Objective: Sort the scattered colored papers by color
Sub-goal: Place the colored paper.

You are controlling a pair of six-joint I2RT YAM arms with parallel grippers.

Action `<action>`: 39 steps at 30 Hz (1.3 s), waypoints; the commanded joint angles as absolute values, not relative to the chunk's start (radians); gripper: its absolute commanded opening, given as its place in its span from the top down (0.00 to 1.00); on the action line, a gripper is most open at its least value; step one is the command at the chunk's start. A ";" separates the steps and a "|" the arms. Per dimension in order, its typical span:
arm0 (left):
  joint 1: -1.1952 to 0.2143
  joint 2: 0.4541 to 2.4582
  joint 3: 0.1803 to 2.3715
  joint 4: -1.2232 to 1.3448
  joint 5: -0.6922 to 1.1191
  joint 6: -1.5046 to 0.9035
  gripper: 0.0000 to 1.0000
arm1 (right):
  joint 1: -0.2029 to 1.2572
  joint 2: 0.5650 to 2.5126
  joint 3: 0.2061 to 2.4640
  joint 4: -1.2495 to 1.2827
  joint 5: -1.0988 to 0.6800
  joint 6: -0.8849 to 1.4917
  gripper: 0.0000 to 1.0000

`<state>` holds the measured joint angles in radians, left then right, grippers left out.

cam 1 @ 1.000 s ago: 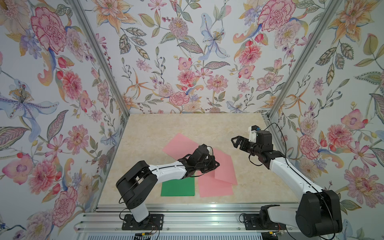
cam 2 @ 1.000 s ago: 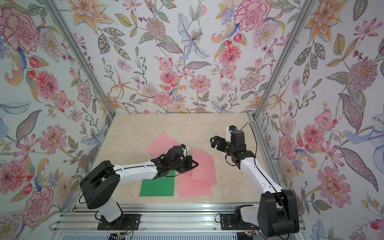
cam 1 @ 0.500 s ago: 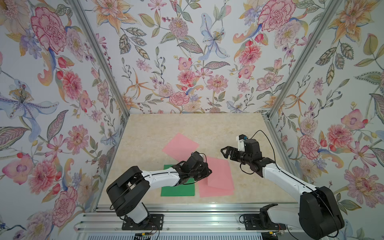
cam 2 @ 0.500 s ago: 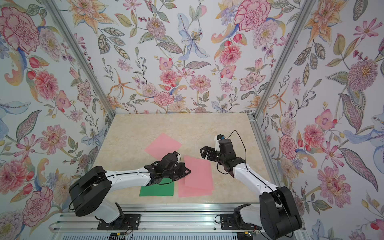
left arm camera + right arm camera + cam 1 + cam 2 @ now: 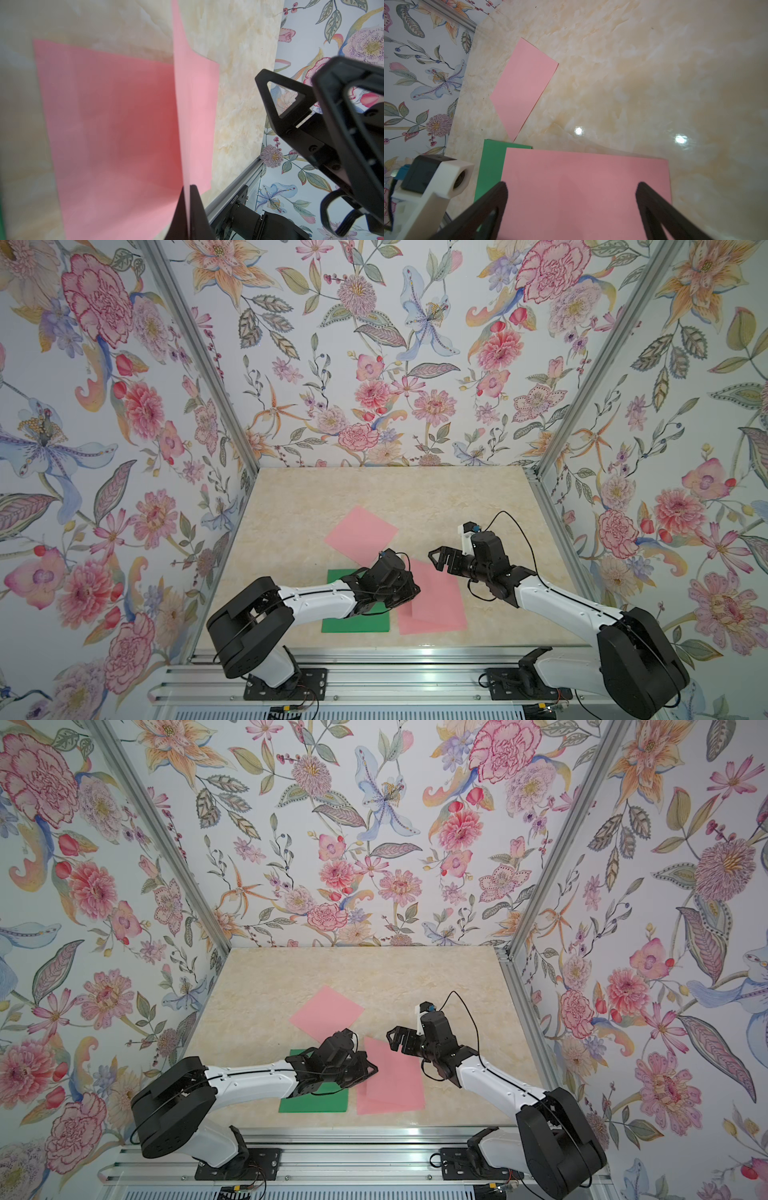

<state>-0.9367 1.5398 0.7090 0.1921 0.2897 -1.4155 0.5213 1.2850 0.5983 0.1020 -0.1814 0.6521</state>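
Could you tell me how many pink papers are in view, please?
3. The far paper lies toward the back; the front paper lies flat beside the green paper; the held paper is pinched by the left gripper over it. Others may hide beneath.

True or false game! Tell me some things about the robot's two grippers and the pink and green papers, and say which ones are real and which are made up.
1. The left gripper is pinching a pink sheet. True.
2. The right gripper is shut tight. False: its jaws are wide open and it holds nothing.
3. A green paper lies on the table, partly under the left arm. True.
4. All the pink papers are in one pile. False: a lone pink paper lies farther back on the table, off the pile.
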 commanded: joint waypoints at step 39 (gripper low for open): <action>-0.956 1.573 0.732 0.132 0.302 -1.386 1.00 | 0.589 1.405 0.546 0.142 -0.143 0.680 0.00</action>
<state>-0.9394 1.5822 0.7227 0.1570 0.3096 -1.4097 0.5823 1.3869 0.5636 0.1604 -0.1635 0.6819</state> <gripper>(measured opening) 0.042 0.997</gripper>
